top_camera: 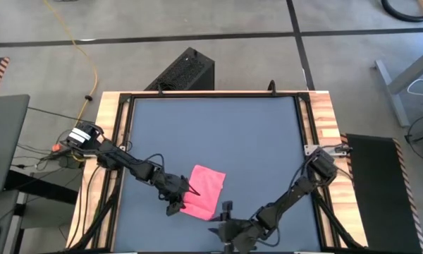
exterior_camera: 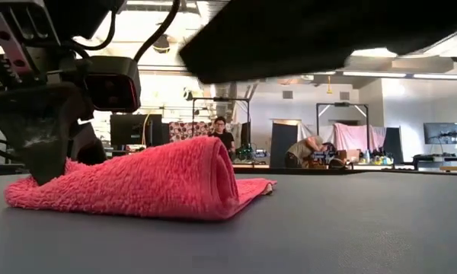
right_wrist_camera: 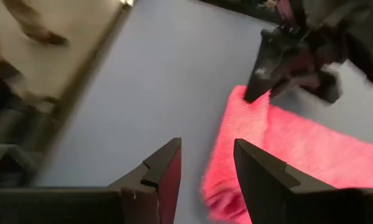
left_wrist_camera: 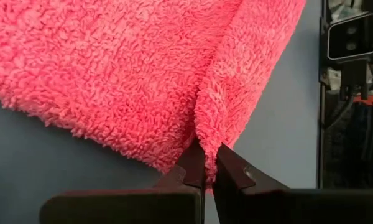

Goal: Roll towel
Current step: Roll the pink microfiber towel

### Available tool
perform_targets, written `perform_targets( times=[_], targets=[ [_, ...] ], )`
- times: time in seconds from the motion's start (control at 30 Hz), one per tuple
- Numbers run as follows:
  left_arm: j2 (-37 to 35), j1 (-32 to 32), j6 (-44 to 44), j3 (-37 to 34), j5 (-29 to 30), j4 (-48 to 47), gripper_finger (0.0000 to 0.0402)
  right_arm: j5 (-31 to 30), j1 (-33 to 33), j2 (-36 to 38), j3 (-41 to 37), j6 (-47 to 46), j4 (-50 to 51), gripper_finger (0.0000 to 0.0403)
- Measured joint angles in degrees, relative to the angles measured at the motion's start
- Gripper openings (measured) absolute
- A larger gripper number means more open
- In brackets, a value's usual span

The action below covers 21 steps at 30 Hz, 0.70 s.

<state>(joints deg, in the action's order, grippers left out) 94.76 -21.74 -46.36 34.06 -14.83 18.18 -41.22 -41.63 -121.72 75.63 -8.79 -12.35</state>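
Rolling under way: left gripper (left_wrist_camera: pixel 208 165) pinched the towel (top_camera: pixel 204 189) at its left edge.
Right gripper (right_wrist_camera: pixel 206 165) hung open, empty; next, likely gripping the rolled edge.

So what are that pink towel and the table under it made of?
The towel looks like soft terry or microfibre: fuzzy loops cover it, and it folds limply. The tabletop seems a smooth, matte dark grey sheet, perhaps laminate or a mat; its side rails look wooden.

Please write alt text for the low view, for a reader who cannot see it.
A pink towel lies on the grey table, its right end curled into a loose roll. The left gripper is shut on the towel's left edge. People stand or bend over tables far behind.
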Motion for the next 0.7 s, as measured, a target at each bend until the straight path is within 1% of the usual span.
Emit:
perform_targets(
  times=[0.13,0.23,0.43,0.57,0.7],
  targets=[
    [0.0,0.0,-0.6,0.0,-0.5,-1.0,0.0,-4.5,0.2,-1.9,2.6,9.2,2.2,0.0173],
    [0.0,0.0,-1.0,0.0,-0.8,-1.5,0.0,-5.4,0.3,-2.2,4.5,12.2,4.0,0.0173],
    [0.0,0.5,-1.0,0.0,-1.2,-1.7,0.0,-2.4,1.1,-2.3,5.2,13.8,9.6,0.018],
    [0.0,1.0,-1.1,0.0,-1.5,-1.8,0.0,0.0,2.5,-2.3,5.2,13.9,12.3,0.0202],
    [0.0,1.4,-1.1,0.0,-2.1,-1.9,0.0,2.0,3.5,-2.3,5.2,17.6,12.4,0.0223]
  ],
)
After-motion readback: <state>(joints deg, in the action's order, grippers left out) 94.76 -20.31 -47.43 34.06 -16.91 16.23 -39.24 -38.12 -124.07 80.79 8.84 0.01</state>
